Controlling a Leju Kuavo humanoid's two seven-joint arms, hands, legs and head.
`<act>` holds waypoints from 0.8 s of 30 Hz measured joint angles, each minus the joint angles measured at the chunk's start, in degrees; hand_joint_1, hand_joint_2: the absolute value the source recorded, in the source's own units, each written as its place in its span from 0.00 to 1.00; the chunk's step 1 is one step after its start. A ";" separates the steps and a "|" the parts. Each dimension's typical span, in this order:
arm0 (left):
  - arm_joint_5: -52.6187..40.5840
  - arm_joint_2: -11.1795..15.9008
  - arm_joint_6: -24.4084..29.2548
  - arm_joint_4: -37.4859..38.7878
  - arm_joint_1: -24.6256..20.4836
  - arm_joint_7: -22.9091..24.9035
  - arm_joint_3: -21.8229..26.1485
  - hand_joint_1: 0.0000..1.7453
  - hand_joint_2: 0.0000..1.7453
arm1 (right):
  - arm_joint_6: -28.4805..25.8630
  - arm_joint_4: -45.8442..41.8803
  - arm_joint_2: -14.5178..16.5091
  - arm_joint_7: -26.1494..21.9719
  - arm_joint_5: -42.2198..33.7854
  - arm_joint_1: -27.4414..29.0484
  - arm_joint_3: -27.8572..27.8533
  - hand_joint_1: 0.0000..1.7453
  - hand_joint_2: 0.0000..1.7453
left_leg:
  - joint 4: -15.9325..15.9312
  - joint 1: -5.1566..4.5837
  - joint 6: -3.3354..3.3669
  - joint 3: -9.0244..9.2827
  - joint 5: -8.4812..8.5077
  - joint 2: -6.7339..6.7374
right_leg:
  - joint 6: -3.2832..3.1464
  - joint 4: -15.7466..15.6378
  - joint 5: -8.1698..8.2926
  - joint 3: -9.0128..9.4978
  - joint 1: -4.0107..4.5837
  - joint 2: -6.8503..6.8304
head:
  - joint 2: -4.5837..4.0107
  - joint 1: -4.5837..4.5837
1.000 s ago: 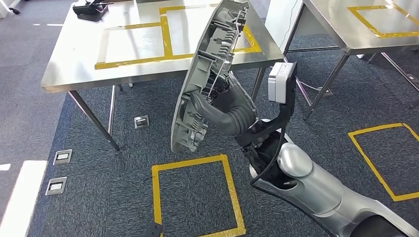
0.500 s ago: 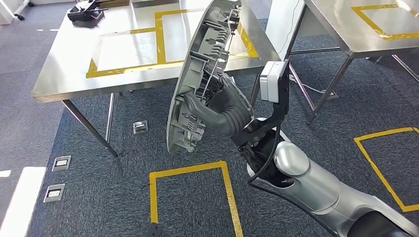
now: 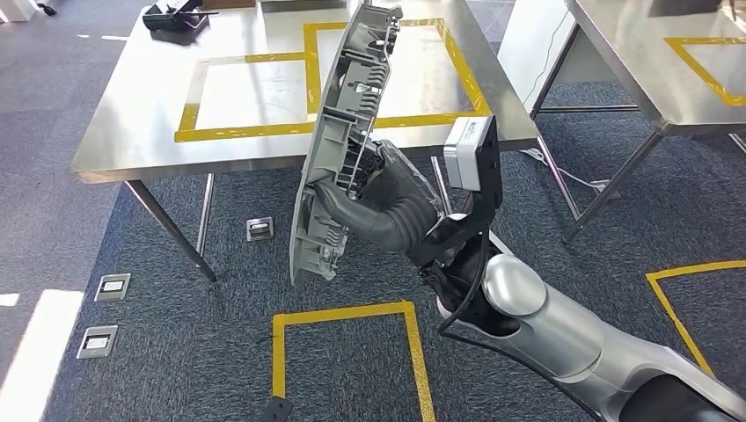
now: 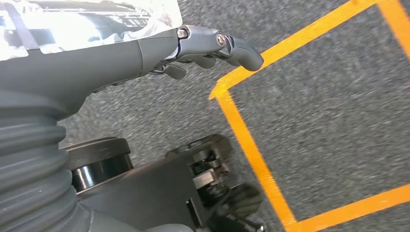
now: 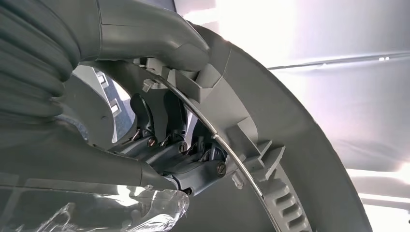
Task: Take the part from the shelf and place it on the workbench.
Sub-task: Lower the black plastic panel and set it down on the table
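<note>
Carrying is the step: our right hand point(image 3: 352, 189) grips the part point(image 3: 339, 149), upright, near the surface point(image 3: 132, 132). Left hand point(image 4: 212, 46) hangs empty, fingers loosely apart. Next, we judge, lift and lay it flat there.

workbench point(image 3: 158, 132) top: bare near side | far corner: black device point(image 3: 173, 18)

Light grey part point(image 3: 339, 154), ribbed on its inner face, with a thin silver wire point(image 5: 212, 135) across it. Grey right hand point(image 3: 378, 198) with a dark grey ribbed cover; darker fingers point(image 5: 169, 116). Grey left hand point(image 4: 145, 53), dark fingertip. Silver right arm point(image 3: 563, 330), black cable point(image 3: 475, 264) along it, white-and-black box point(image 3: 471, 154) at the wrist. Brushed steel bench point(image 3: 141, 114) marked with yellow tape rectangles point(image 3: 255, 130). Speckled blue-grey carpet point(image 3: 193, 352) with yellow tape squares point(image 3: 352, 312); orange-yellow tape point(image 4: 251, 145) in the left wrist view.
</note>
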 joint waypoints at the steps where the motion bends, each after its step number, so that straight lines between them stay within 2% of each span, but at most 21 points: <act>1: -0.04 -0.08 -0.01 0.00 0.00 0.06 -0.14 0.00 1.00 | 0.14 0.16 0.04 -0.01 0.00 -0.09 0.27 1.00 1.00 | 0.04 0.03 -0.23 0.82 -0.66 -0.13 | -0.26 -3.52 2.85 0.70 0.14 0.05 | 0.00 0.00; 2: -0.08 -0.17 -0.01 -0.01 -0.01 0.14 -0.26 0.00 1.00 | 0.26 0.32 0.12 0.02 0.00 -0.24 0.54 1.00 1.00 | 0.05 0.06 -0.55 1.37 -1.25 -0.25 | -0.64 -6.20 4.68 1.35 0.31 0.16 | 0.00 0.03; 3: -0.11 -0.24 -0.03 -0.01 -0.01 0.22 -0.37 0.00 1.00 | 0.34 0.47 0.25 0.04 0.00 -0.39 0.82 1.00 1.00 | -0.02 0.09 -0.96 1.77 -1.77 -0.34 | -1.09 -7.64 5.69 1.74 0.51 0.27 | 0.00 0.04; 5: -0.17 -0.37 -0.04 -0.04 -0.06 0.32 -0.56 0.00 1.00 | 0.40 0.73 0.66 0.16 0.00 -0.63 1.27 1.00 1.00 | -0.03 0.14 -1.71 2.46 -2.15 -0.45 | -2.02 -8.13 5.18 2.38 0.71 0.38 | 0.00 0.04; 7: -0.19 -0.43 -0.01 -0.07 -0.16 0.31 -0.69 0.00 1.00 | 0.45 0.92 1.18 0.25 0.00 -0.84 1.55 1.00 1.00 | 1.12 0.14 -2.16 2.57 -2.28 -0.22 | -2.68 -8.75 4.90 3.56 0.48 0.28 | 0.00 -0.09; 8: -0.19 -0.42 0.03 -0.07 -0.24 0.30 -0.71 0.00 1.00 | 0.49 1.02 1.42 0.26 0.01 -1.00 1.72 1.00 1.00 | 2.96 0.15 -2.35 1.73 -2.65 -0.02 | -2.94 -9.11 4.68 4.26 0.31 0.26 | 0.00 -0.23; 9: -0.18 -0.40 0.06 -0.07 -0.25 0.29 -0.71 0.00 1.00 | 0.52 1.14 1.63 0.26 0.01 -1.12 1.90 1.00 1.00 | 5.80 0.19 -2.57 0.15 -3.39 0.20 | -3.11 -9.40 4.41 4.90 0.19 0.23 | 0.00 -0.40; 11: -0.16 -0.37 0.09 -0.07 -0.14 0.29 -0.72 0.00 1.00 | 0.56 1.45 1.85 0.26 0.02 -1.20 2.31 1.00 1.00 | 12.16 0.32 -3.08 -4.04 -5.74 0.39 | -3.24 -9.60 3.62 5.97 0.07 0.22 | 0.00 -0.61; 12: -0.15 -0.34 0.09 -0.07 -0.02 0.29 -0.73 0.00 1.00 | 0.56 1.61 1.90 0.27 0.02 -1.16 2.52 1.00 1.00 | 14.05 0.41 -3.33 -5.76 -6.64 0.41 | -3.19 -9.61 3.18 6.49 0.02 0.23 | 0.00 -0.62; 13: -0.14 -0.32 0.11 -0.07 0.08 0.29 -0.74 0.00 1.00 | 0.56 1.77 1.92 0.30 0.02 -1.10 2.72 1.00 1.00 | 14.26 0.53 -3.57 -6.81 -6.58 0.43 | -3.06 -9.60 2.69 7.11 -0.06 0.25 | 0.00 -0.62; 14: -0.14 -0.30 0.14 -0.07 0.15 0.29 -0.74 0.00 1.00 | 0.54 1.90 1.95 0.32 0.02 -1.04 2.85 1.00 1.00 | 12.73 0.69 -3.80 -7.08 -5.22 0.48 | -2.88 -9.59 2.15 7.83 -0.16 0.28 | 0.00 -0.62; 16: -0.14 -0.27 0.20 -0.07 0.25 0.29 -0.76 0.00 1.00 | 0.41 2.05 1.99 0.38 0.02 -0.97 2.96 1.00 1.00 | 6.30 1.08 -4.26 -5.95 0.46 0.67 | -2.29 -9.55 0.98 9.38 -0.37 0.29 | 0.00 -0.63; 17: -0.14 -0.27 0.22 -0.07 0.30 0.29 -0.77 0.00 1.00 | 0.33 2.10 2.00 0.39 0.03 -0.98 2.99 1.00 1.00 | 3.31 1.09 -4.28 -5.35 2.23 0.84 | -1.94 -9.49 0.49 9.94 -0.42 0.32 | 0.00 -0.70; 18: -0.12 -0.27 0.22 -0.07 0.37 0.31 -0.78 0.00 1.00 | 0.22 2.14 1.99 0.42 0.06 -0.99 3.01 1.00 1.00 | 1.44 1.01 -3.89 -4.84 3.37 1.01 | -1.50 -9.44 0.07 10.27 -0.39 0.35 | 0.00 -0.75; 21: -0.10 -0.25 0.26 -0.07 0.55 0.33 -0.80 0.00 1.00 | -0.01 2.23 1.96 0.48 0.16 -0.73 3.02 1.00 1.00 | 0.64 0.59 -1.78 -4.20 3.14 1.17 | -0.28 -9.21 -0.67 10.80 -0.36 0.37 | 0.00 -0.69; 22: -0.12 -0.25 0.29 -0.07 0.56 0.31 -0.80 0.00 1.00 | -0.05 2.23 1.94 0.48 0.20 -0.64 2.98 1.00 1.00 | 0.61 0.59 -1.30 -3.98 3.05 1.13 | -0.02 -8.73 -0.92 10.80 -0.44 0.35 | 0.00 -0.57; 23: -0.14 -0.24 0.31 -0.07 0.52 0.29 -0.80 0.00 1.00 | -0.09 2.23 1.93 0.47 0.25 -0.61 2.96 1.00 1.00 | 0.57 0.59 -0.91 -3.71 2.93 1.11 | 0.12 -7.54 -1.42 10.25 -0.48 0.33 | 0.00 -0.43; 24: -0.15 -0.24 0.33 -0.07 0.48 0.28 -0.80 0.00 1.00 | -0.13 2.23 1.92 0.45 0.30 -0.58 2.93 1.00 1.00 | 0.53 0.57 -0.57 -3.43 2.80 1.09 | 0.22 -5.18 -2.33 8.95 -0.49 0.33 | 0.00 -0.28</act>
